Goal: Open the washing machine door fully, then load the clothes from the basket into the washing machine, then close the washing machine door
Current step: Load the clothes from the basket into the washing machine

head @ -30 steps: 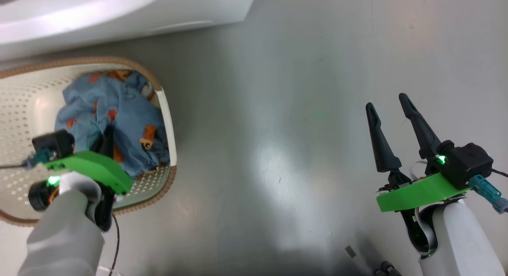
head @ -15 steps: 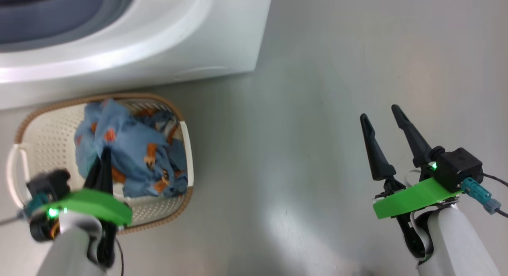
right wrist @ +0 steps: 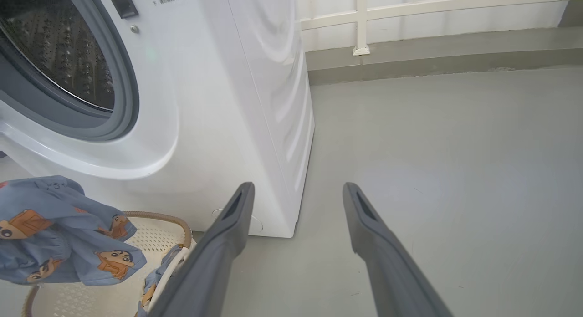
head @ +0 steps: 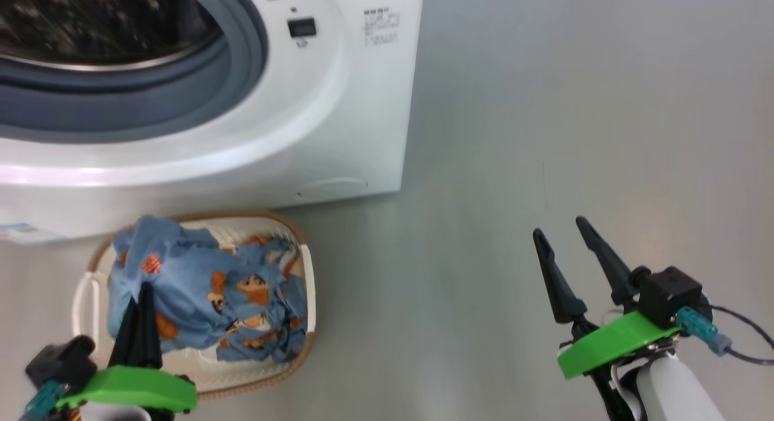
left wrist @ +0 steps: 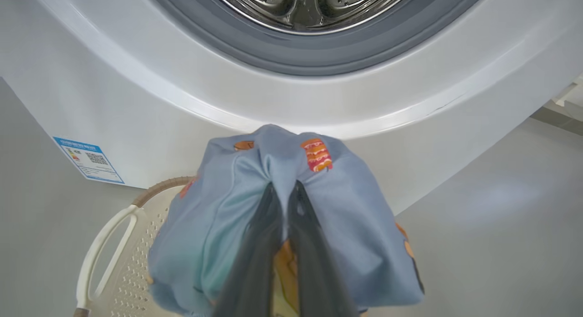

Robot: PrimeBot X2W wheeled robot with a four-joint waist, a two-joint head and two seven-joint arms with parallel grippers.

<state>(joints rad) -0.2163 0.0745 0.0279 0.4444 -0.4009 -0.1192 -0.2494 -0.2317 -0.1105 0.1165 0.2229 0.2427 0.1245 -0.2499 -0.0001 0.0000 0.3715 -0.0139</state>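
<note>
The left gripper, jaws pinched shut on a fold of the clothes, holds it over the basket at 6 o'clock of the washing machine (drum mouth uncovered); the right gripper, jaws parted and empty, hangs at the basket's 3 o'clock.

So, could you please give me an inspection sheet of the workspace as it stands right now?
Surface: grey floor, smooth, with glare patches.
Job's things: washing machine with its opening uncovered, gasket and steel drum exposed; basket on the floor just in front of it; blue cartoon-print clothes bunched in and above the basket.
Clutter: nothing seen.
Hands: left hand shut on the clothes, fabric pinched between its fingers; right hand open, holding nothing, over bare floor.
Cables: dark cable runs from the teal plug at the right wrist.
Surroundings: white railing behind; blue sticker low on the machine.
</note>
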